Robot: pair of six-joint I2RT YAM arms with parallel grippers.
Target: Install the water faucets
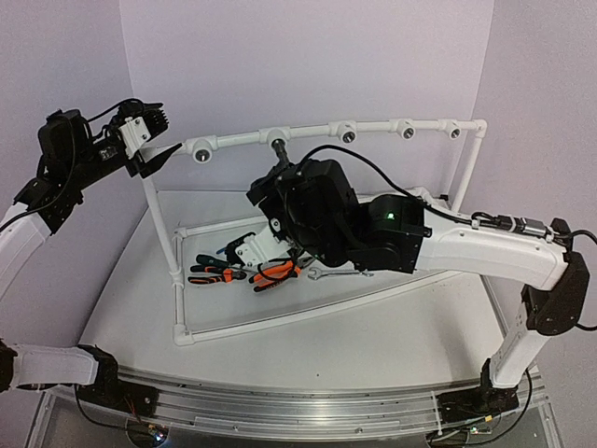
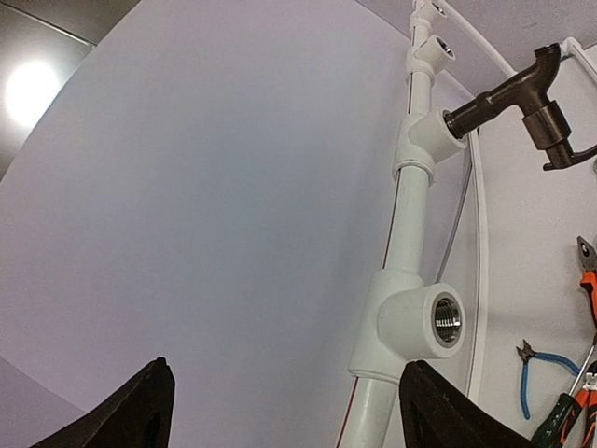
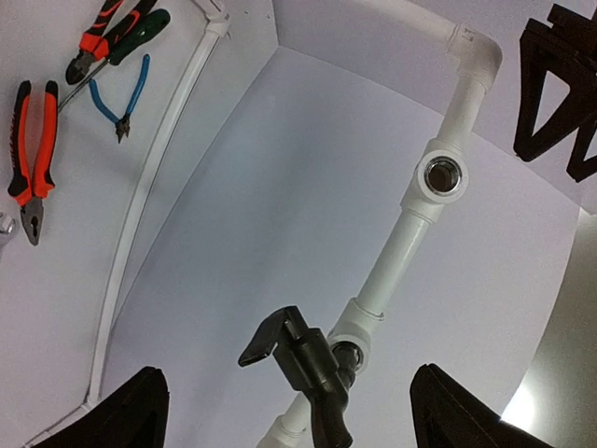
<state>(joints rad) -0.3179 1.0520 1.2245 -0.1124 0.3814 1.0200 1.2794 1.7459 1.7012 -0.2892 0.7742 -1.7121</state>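
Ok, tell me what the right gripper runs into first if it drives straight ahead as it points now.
Most likely the dark faucet, seated in the white pipe, straight ahead of the open right gripper. Its distance is unclear.

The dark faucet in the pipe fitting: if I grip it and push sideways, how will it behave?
The faucet looks like rigid metal, so it likely won't flex. Its stem sits in the white tee, so a push would probably turn it on the thread, not free it. The slim white pipe may sway under side load.
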